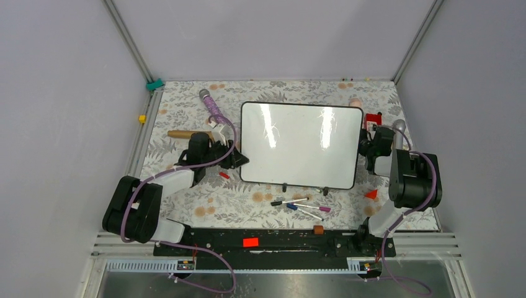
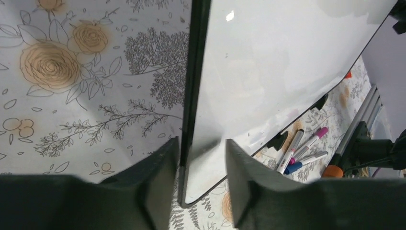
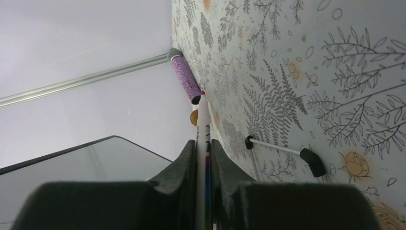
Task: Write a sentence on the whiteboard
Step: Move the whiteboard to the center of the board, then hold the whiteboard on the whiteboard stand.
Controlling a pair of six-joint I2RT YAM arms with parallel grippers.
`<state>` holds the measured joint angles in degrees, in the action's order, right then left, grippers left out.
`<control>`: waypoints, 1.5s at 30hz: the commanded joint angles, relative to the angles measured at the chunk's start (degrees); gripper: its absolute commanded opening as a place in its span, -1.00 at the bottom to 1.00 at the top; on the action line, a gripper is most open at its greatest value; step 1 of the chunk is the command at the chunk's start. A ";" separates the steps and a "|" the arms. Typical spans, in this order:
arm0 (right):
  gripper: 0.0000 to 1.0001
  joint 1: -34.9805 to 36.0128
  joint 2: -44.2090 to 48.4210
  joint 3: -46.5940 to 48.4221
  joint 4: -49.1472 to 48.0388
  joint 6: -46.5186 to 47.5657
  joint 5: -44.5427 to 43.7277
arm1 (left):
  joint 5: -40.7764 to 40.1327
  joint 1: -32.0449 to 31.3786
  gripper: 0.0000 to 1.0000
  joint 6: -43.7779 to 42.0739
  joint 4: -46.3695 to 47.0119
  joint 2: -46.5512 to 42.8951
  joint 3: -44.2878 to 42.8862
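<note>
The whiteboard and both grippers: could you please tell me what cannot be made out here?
- Top view: the right gripper is too small and dark to show what it holds.
- Right wrist view: the fingers hide the marker's near end; its far tip is too small to read.
- Top view: glare covers parts of the whiteboard.

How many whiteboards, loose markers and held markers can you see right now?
Whiteboard: 1
Loose markers: 3
Held marker, in right pincer: 1
Total: 5
</note>
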<state>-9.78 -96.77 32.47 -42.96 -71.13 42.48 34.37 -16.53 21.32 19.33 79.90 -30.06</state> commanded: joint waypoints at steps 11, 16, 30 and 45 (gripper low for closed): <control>-1.00 -5.42 0.83 7.12 4.10 3.67 1.65 | -7.44 -0.61 0.49 6.15 7.24 -7.20 1.48; -1.00 -9.01 -0.07 8.32 3.97 2.15 1.71 | -14.14 -0.64 0.70 7.44 4.51 -12.66 3.05; -1.00 -15.64 9.60 7.52 16.48 7.51 -1.21 | -28.76 0.61 0.97 10.09 -19.80 -28.72 -4.41; -1.00 -19.21 34.95 8.96 50.01 26.49 -19.19 | -25.90 5.51 0.97 1.34 -38.85 -26.78 -19.88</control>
<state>-28.93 -68.99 39.22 -4.58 -52.93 30.48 8.91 -11.57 24.84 -15.42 51.18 -46.30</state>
